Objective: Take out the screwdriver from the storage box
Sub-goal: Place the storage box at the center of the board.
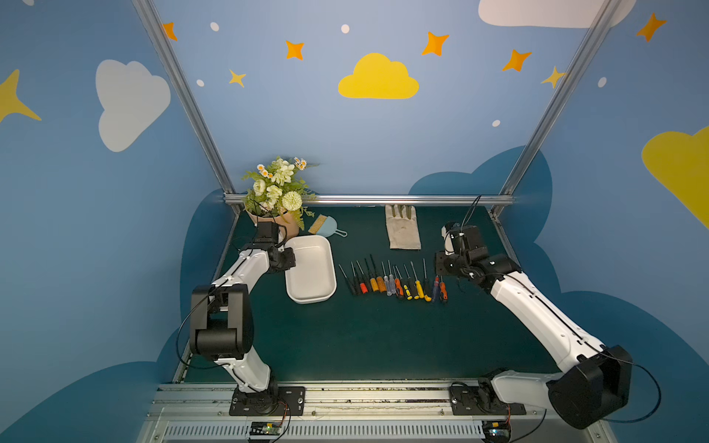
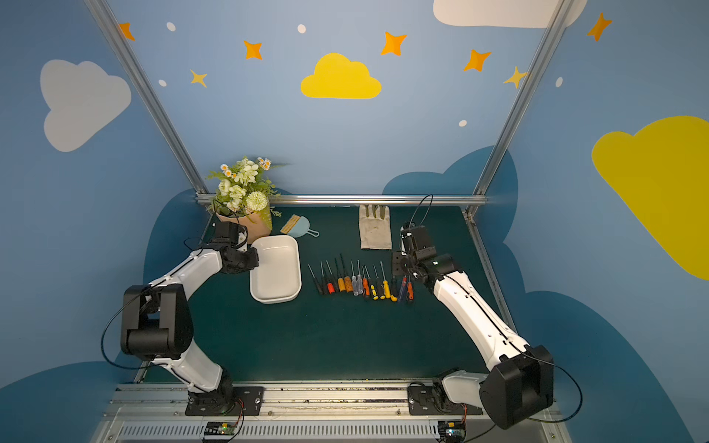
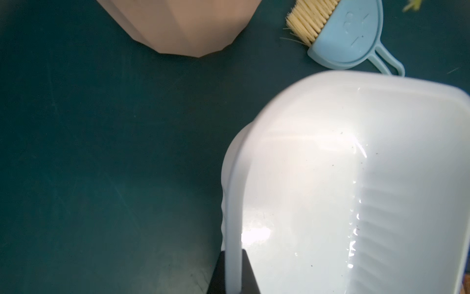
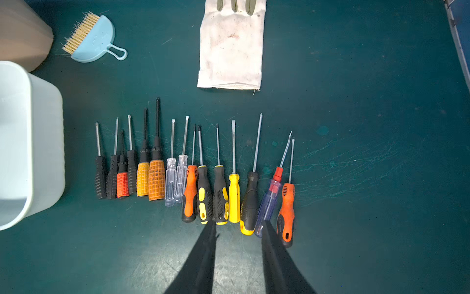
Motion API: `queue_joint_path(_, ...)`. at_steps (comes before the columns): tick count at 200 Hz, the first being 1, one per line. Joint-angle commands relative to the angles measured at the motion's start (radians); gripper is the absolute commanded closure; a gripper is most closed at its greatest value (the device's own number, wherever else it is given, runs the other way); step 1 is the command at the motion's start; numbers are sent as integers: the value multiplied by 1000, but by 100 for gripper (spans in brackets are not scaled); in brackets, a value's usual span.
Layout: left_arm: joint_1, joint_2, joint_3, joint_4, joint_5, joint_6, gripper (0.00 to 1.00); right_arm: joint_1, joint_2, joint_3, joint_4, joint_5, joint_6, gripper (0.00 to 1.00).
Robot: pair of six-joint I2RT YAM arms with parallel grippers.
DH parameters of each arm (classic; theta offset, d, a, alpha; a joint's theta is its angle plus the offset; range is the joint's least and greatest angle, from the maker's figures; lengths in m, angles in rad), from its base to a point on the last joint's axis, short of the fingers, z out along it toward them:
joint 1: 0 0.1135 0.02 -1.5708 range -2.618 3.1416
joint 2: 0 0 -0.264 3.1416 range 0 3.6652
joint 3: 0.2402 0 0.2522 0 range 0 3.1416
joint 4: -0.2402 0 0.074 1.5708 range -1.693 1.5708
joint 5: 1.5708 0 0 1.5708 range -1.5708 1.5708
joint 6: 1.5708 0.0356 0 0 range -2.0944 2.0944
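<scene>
At the left of the green mat (image 1: 364,337), my left pincer (image 3: 235,273) is clamped tight on the long rim of the storage box (image 3: 330,178). In the left wrist view one black finger (image 3: 218,277) sits outside the white wall and its mate sits inside, with the rim pinched between them. Both top views show the box (image 1: 310,268) (image 2: 276,268) lying lengthwise, just in front of the peach flower pot (image 1: 291,226) and the blue hand brush (image 1: 324,226).

The screwdrivers (image 1: 395,282) (image 2: 362,284) lie on the mat outside the box. They form one row just to its right, handles toward me and tips toward the back rail. I count fifteen in the right wrist view (image 4: 193,173). A white glove (image 4: 231,51) lies flat beyond the row.

My right pincer (image 4: 239,226) is above that row, at its right part. Its two dark fingers (image 4: 203,259) stand moderately apart with bare mat between them, gripping nothing. In the right wrist view one tip shows by the butt of a black-and-yellow handle (image 4: 204,198), the other by the blue clear handle (image 4: 268,203), and the plain yellow one (image 4: 234,198) is in line with the gap. The tips do not touch those handles; they hang well above them.
</scene>
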Motion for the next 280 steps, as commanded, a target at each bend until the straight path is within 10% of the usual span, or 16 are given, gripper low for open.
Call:
queue_joint_path(1,-10,49,56,12,-6,-21,98,-12,-4,-7,25,-29,8,67)
queue_joint_path(131,-29,240,241,-83,-75,-50,96,-32,31,-3,18,-48,17,67)
queue_joint_path(172,-49,165,188,-95,-89,-45,62,-31,25,-6,14,-63,48,67)
queue_joint_path(245,-58,46,159,-150,-120,-67,38,-32,0,-29,-24,-119,82,67)
queue_joint_path(280,-69,-71,122,-178,-128,-83,3,-32,-17,-34,-24,-108,80,67)
